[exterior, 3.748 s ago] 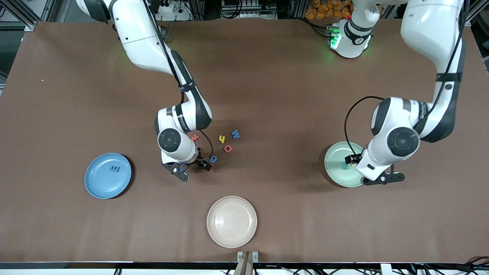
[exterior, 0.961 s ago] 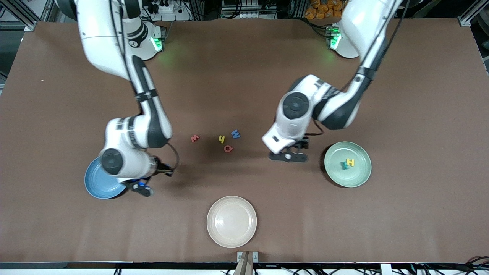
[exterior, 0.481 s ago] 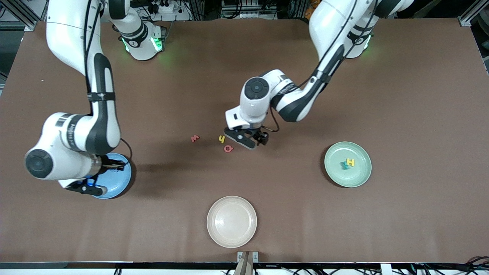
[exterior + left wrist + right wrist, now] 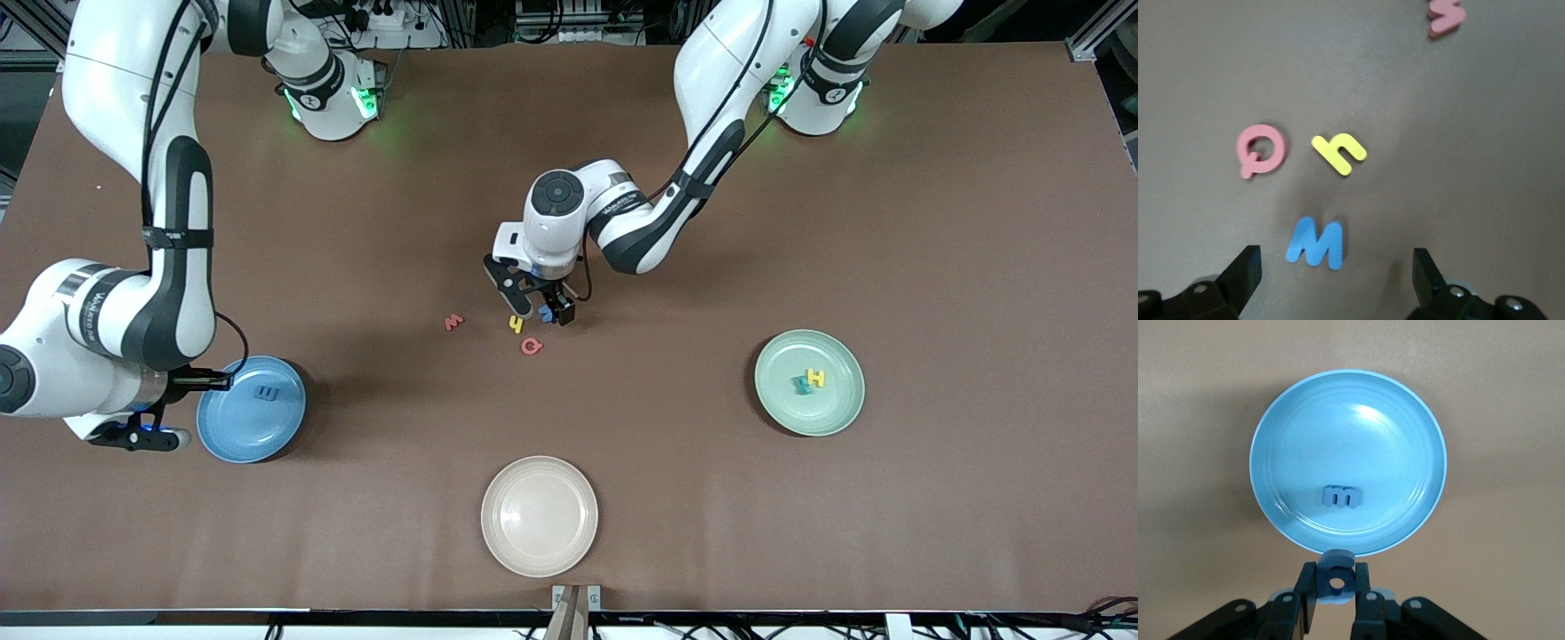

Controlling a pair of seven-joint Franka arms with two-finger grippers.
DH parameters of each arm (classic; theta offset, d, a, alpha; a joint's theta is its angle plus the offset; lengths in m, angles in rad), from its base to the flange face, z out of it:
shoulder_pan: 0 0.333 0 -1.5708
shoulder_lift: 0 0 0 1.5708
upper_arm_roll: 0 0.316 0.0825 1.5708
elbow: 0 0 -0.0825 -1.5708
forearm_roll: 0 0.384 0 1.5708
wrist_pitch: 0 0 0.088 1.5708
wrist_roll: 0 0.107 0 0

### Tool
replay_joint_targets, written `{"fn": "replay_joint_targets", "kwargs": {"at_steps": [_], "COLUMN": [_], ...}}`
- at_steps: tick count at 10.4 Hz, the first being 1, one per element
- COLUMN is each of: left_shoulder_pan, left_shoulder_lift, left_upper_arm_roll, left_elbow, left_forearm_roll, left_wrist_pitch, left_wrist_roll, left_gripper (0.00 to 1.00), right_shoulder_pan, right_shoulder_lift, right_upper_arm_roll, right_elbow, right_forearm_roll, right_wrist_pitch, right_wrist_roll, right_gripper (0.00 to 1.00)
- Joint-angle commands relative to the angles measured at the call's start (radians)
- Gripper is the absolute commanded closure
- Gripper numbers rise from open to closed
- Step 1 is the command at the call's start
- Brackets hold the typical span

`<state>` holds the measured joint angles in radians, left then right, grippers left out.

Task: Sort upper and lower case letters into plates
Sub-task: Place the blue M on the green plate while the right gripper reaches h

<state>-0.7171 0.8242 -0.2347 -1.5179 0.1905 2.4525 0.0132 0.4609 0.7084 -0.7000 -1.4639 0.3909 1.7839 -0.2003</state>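
Beside the round glossy blue plate, the right gripper pinches a small blue foam letter. The left gripper, jaws spread, hangs over the blue foam W letter.

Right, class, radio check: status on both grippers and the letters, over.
Left gripper open over blue M. Right gripper shut on blue letter beside blue plate. Nothing in the way.

M letter lies between the left gripper's fingers, h letter and Q letter just past them
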Motion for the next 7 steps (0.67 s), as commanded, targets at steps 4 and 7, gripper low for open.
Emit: {"fn": "replay_joint_targets", "kwargs": {"at_steps": [4, 7], "left_shoulder_pan": [0.008, 0.004], "left_shoulder_lift": [0.039, 0.059], "left_upper_arm_roll": [0.005, 0.009], "left_elbow": [0.028, 0.033], "left_forearm_roll": [0.017, 0.018], "left_wrist_pitch": [0.008, 0.036], "left_wrist_roll": [0.141, 0.145], "left_gripper": [0.01, 0.22], "right_shoulder_pan": [0.007, 0.005], "right_shoulder_lift": [0.005, 0.006], "right_upper_arm_roll": [0.004, 0.010], "right_elbow": [-0.003, -0.007], "right_forearm_roll": [0.017, 0.017], "right_wrist_pitch": [0.029, 0.029], "right_wrist_roll": [-0.013, -0.013], "right_gripper": [0.00, 0.00]}}
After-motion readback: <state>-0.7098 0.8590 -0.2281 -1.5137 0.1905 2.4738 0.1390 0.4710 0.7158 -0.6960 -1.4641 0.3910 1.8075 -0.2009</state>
